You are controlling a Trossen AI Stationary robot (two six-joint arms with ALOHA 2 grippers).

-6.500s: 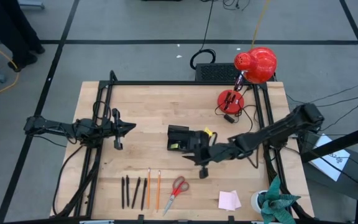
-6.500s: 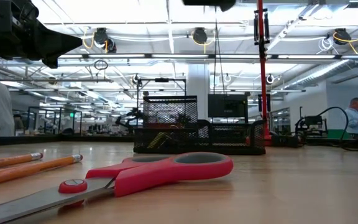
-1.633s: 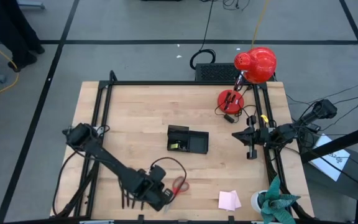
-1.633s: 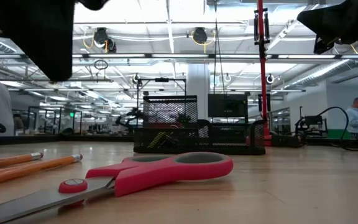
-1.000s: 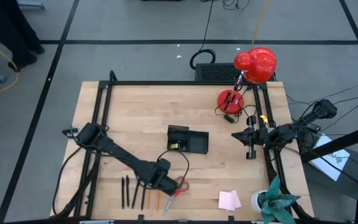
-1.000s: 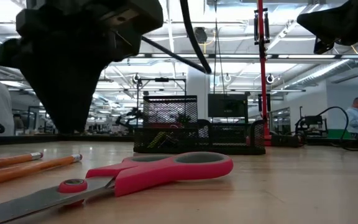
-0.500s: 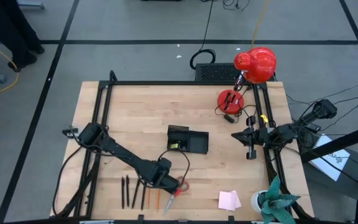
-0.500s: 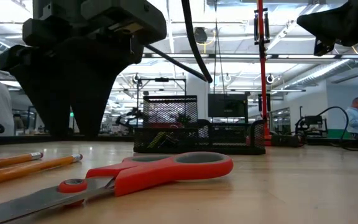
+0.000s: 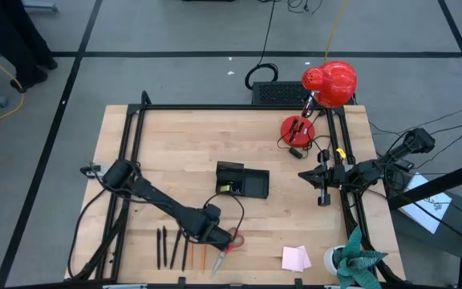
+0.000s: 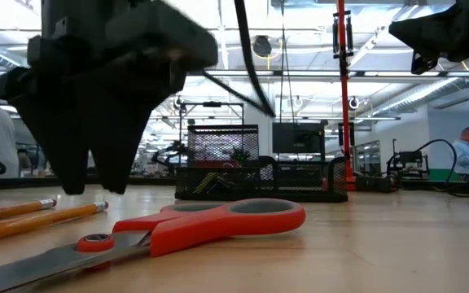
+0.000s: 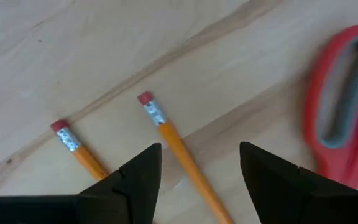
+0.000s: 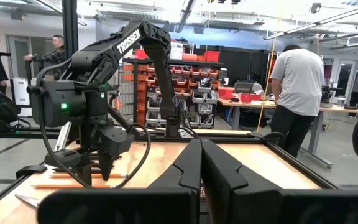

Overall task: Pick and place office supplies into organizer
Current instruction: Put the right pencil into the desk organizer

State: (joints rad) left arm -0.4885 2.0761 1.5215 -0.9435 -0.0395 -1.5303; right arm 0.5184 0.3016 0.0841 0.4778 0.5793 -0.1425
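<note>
Pencil (image 11: 179, 152) between wide-spread left pincer (image 11: 199, 167) fingers, arm reaching down beside scissors (image 11: 342, 121).

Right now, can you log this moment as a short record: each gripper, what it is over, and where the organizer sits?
left gripper: open, low over the table, one orange pencil between its fingers
second pencil: beside it, outside the fingers
scissors: flat on the table next to the pencils, untouched
right gripper: shut, empty, parked at the table's right edge
organizer: mid-table, apart from both grippers
</note>
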